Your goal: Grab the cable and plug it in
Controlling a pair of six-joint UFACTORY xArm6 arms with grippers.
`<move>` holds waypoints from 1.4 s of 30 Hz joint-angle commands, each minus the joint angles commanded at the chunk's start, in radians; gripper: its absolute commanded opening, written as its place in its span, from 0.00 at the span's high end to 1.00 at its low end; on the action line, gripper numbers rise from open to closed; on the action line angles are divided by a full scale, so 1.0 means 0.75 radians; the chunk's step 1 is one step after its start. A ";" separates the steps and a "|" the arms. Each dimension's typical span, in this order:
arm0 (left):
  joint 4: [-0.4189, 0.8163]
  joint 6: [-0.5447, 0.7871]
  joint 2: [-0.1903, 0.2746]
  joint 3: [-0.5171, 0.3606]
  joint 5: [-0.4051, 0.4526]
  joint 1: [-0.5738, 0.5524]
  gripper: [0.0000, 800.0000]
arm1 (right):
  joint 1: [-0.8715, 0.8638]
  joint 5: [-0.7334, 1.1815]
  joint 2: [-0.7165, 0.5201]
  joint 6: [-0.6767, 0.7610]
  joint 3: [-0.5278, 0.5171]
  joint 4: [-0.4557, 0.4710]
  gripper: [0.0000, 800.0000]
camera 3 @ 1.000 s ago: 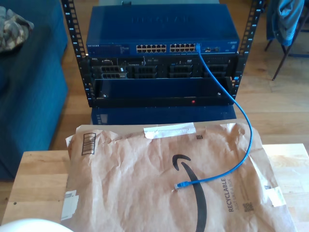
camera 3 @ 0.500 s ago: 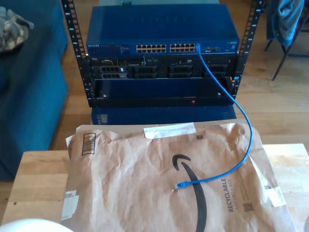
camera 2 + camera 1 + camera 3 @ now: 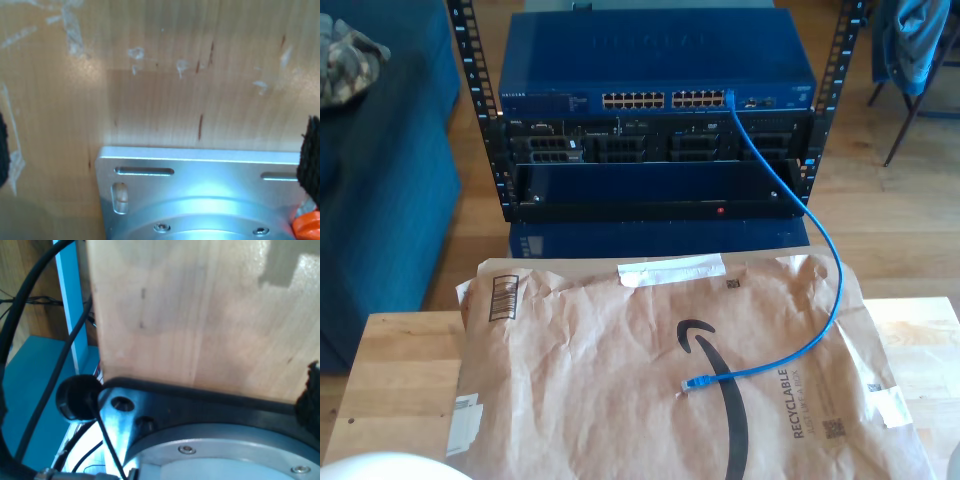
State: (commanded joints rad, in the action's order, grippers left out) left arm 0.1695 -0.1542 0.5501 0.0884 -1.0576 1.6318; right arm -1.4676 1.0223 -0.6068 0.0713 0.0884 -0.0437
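Observation:
The cable (image 3: 825,255) is thin and bright blue. One end is plugged into the right-most port of the blue switch (image 3: 655,60) at the top of the rack. From there it hangs down, curves across the brown paper mailer (image 3: 620,370), and ends in a loose plug (image 3: 692,384) lying on the mailer's black logo. A black finger (image 3: 311,400) of my first gripper shows over bare wood, its other finger hidden. My second gripper (image 3: 156,150) stands open, with black pads (image 3: 310,160) far apart over the wooden table and nothing between them.
The rack (image 3: 655,160) stands on the floor beyond the wooden table (image 3: 400,370), with its port row facing the table. A blue sofa (image 3: 380,180) is at the exterior view's left. A white rounded shape (image 3: 375,467) sits at that view's bottom left edge. Black robot cables (image 3: 45,365) hang beside the table.

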 joint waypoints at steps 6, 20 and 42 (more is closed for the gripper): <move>0.002 -0.002 0.000 0.000 0.000 0.000 0.00 | 0.000 -0.051 -0.002 -0.006 -0.027 0.000 0.00; 0.002 0.000 -0.002 0.002 0.000 0.000 0.00 | 0.000 -0.053 -0.004 -0.004 -0.029 0.002 0.00; 0.002 0.000 0.000 0.002 0.000 0.000 0.00 | 0.000 -0.053 -0.002 -0.004 -0.029 0.002 0.00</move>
State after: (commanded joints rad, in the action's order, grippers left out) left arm 0.1711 -0.1542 0.5501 0.0900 -1.0576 1.6318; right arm -1.4676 0.9824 -0.6084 0.0683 0.0669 -0.0422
